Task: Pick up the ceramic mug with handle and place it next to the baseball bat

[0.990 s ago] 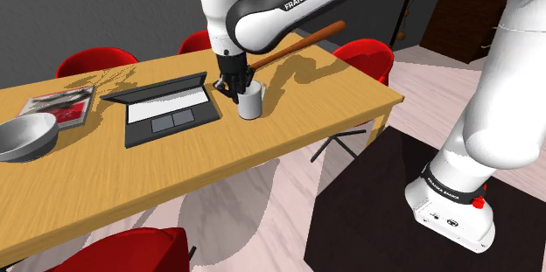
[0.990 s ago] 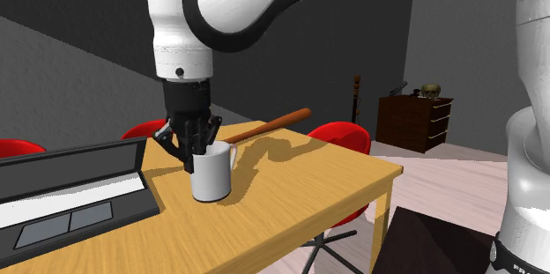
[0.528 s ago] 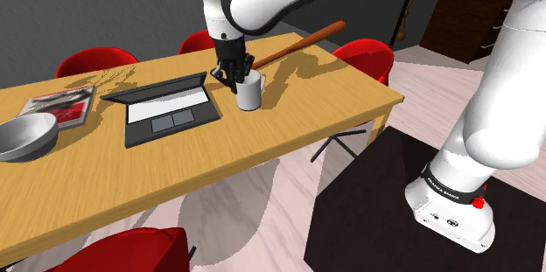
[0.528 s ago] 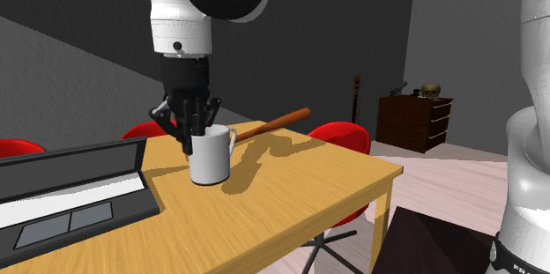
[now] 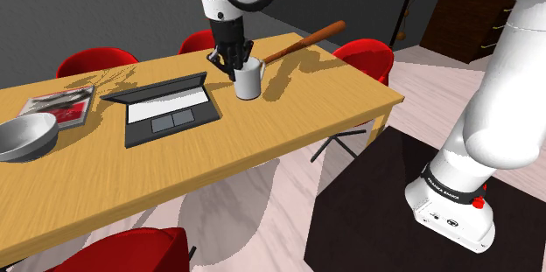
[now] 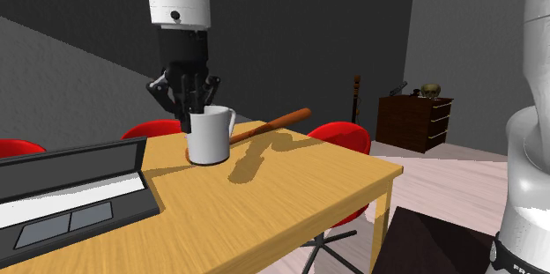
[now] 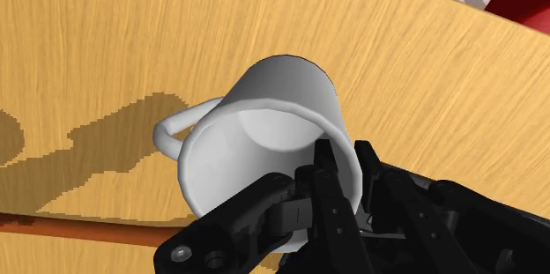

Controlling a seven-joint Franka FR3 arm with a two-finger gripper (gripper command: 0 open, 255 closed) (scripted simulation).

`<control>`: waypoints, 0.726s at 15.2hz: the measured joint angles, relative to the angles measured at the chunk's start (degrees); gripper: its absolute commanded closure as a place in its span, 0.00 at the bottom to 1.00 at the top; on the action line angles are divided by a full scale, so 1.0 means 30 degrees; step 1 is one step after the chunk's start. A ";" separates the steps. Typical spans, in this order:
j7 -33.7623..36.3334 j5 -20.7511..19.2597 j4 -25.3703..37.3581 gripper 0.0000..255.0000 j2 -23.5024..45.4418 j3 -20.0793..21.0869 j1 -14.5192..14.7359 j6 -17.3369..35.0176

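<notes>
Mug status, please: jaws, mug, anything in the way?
Jaws shut on mug rim. Mug in the air above table, handle toward bat. Laptop on mug's far side from bat, not in the way.

Table (image 5: 262, 148) wood w/ grain, matt; mug (image 6: 208, 136) smooth, plain white; bat (image 5: 306, 41) reddish wood.

White letters reading "FRANKA EMIKA" run along the black band (image 5: 447, 193) around the arm's (image 5: 494, 113) foot, just above the stand (image 5: 367, 205). In the second exterior view, that band (image 6: 522, 258) shows only "FR", cut off at the edge.
</notes>
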 measured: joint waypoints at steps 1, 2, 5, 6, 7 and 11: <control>-0.0061 0.0027 0.0268 1.00 -0.0017 0.0003 -0.0001 -0.0274; -0.0081 0.0052 0.0528 1.00 -0.0047 0.0019 0.0018 -0.0562; -0.0393 0.0235 0.0788 1.00 -0.0348 -0.0033 -0.0121 -0.1055; -0.0812 0.0454 0.0320 1.00 -0.0782 -0.0176 -0.0398 -0.0923; -0.1258 0.0724 -0.0374 1.00 -0.1346 -0.0332 -0.0684 -0.0680; -0.3002 0.1563 -0.2434 1.00 -0.3138 -0.1048 -0.1598 -0.0050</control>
